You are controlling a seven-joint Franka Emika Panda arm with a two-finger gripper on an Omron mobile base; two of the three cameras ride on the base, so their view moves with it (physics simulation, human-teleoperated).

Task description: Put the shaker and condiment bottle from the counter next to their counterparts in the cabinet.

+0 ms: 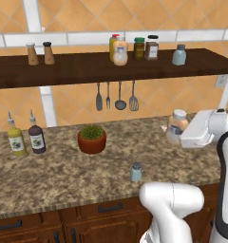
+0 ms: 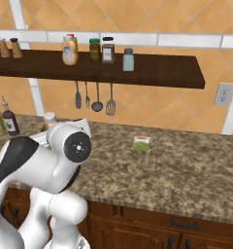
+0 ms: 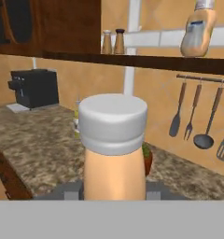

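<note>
cabinet (image 1: 78, 70): shelf board on the wall, up and left of the hand
table (image 1: 63, 171): carries the shaker (image 1: 136, 172), untouched
condiment bottle (image 3: 114, 154): upright, above the table's right part
hand (image 1: 182, 137): clamped on the bottle
counterpart bottle (image 1: 120, 52): the goal, mid-shelf

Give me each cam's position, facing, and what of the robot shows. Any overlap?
Left base view: behind-left of the arm, facing the counter, the shelf and the shaker; white arm at lower right.
Right base view: behind-right, same wall; arm at lower left.
Hand view: on the tool, shut on the condiment bottle.
Shared: the shelf's wide peach bottle.
</note>
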